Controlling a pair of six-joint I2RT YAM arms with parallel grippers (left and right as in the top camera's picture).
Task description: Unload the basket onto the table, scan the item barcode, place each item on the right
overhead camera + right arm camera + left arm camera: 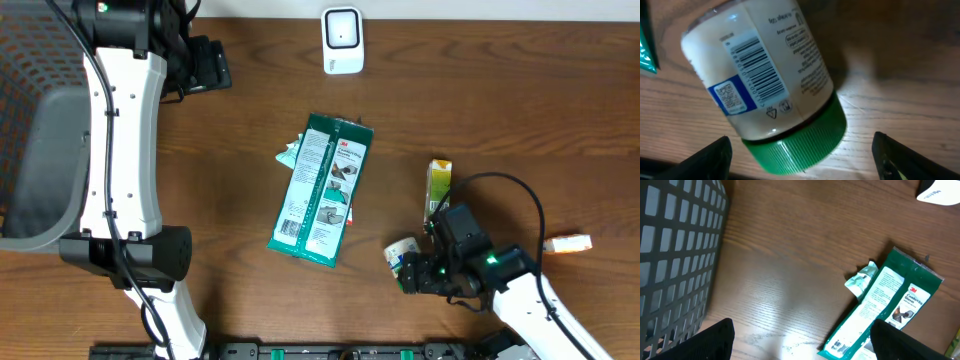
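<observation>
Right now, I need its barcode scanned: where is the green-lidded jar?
Overhead view, right side: the jar lies on its side by the right gripper, near the small carton.

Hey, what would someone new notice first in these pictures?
The long green 3M package lying mid-table catches the eye first, with a white scanner at the far edge. Lower right, the right fingers stand open either side of a green-lidded jar on its side, barcode showing.
</observation>
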